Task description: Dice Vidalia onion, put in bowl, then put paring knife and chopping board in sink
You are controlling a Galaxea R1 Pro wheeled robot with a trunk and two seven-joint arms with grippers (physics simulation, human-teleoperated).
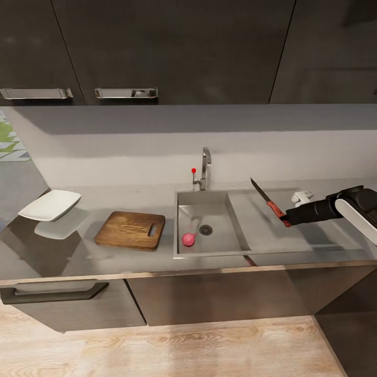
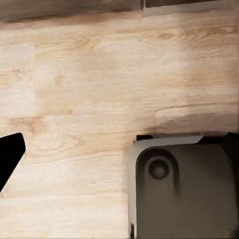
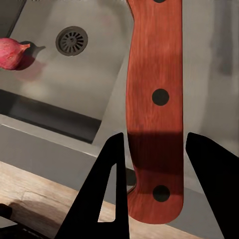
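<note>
The dark reddish Vidalia onion lies in the steel sink near the drain. My right gripper is over the draining board to the right of the basin. It is shut on the reddish-brown handle of the paring knife, whose dark blade points up and towards the tap. The chopping board lies flat on the grey countertop, left of the sink. The white bowl is further left. One black fingertip of my left gripper hangs over the wooden floor.
A bent chrome tap with a red knob stands behind the basin. A small white part of my right gripper shows above the counter. Dark cabinets hang above the wall. My own base shows under the left arm.
</note>
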